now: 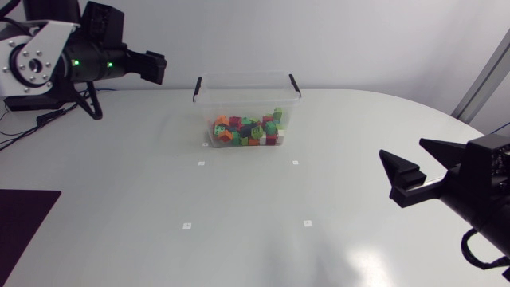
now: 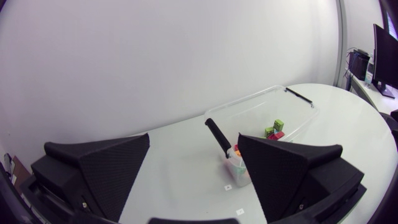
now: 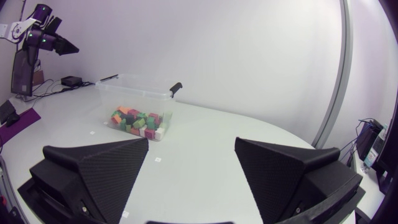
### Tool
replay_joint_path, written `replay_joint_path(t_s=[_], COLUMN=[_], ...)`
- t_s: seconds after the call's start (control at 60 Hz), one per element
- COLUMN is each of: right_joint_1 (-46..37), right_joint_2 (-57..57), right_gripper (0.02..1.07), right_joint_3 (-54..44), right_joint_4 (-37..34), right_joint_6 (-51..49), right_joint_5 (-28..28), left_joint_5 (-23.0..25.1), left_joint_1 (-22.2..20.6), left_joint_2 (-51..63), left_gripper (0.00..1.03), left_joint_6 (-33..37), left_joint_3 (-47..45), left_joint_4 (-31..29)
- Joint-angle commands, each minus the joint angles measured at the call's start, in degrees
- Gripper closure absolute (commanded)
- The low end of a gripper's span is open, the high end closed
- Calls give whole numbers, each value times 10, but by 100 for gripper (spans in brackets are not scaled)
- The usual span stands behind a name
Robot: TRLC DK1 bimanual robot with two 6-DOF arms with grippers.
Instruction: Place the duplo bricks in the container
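Nearest, at the right side of the white round-edged table point(image 1: 263, 247), is the matte black right gripper point(image 3: 191, 142). It hangs above the table surface and points toward the middle. Its two wedge-shaped fingers stand wide apart and nothing is between them; only bare table is seen through the gap. At the near left corner a flat dark purple mat point(image 1: 24, 219) lies on the table. Four small white square markers point(image 1: 187, 226) are on the middle of the table, two nearer and two farther, and they form a rectangle.

Just behind the farther pair of markers stands the clear plastic container point(image 1: 239, 100), a rectangular box without lid. It has a black clip handle point(image 1: 295, 84) at each short end. It stands upright, well apart from both grippers. The many-coloured duplo bricks point(image 1: 247, 130) lie inside it in a loose heap on the bottom: orange, green, red, purple and some pale ones. The heap fills only the lower part of the box.

Farthest, at the far left corner, the left arm's silver-grey link point(image 1: 32, 64) is raised above the table. The black left gripper point(image 2: 194, 137) points toward the container. Its jaws are also wide open and hold nothing; in the left wrist view one end of the container shows ahead between the fingers, not touching them.
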Motion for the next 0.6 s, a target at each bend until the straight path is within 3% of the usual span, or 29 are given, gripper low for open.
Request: replay_joint_path(t_s=[0.0, 0.583], right_joint_1=[5, -4], right_joint_2=[-24, -152], right_gripper=[7, 7], right_joint_3=[-23, -99], right_joint_4=[5, -6], right_joint_6=[13, -6], right_joint_5=[18, 69], left_joint_5=[-3, -19], left_joint_1=[4, 19], left_joint_2=[-42, -254], left_gripper=[5, 5], left_joint_6=[9, -2], left_joint_3=[-42, -237], left_joint_4=[9, 39])
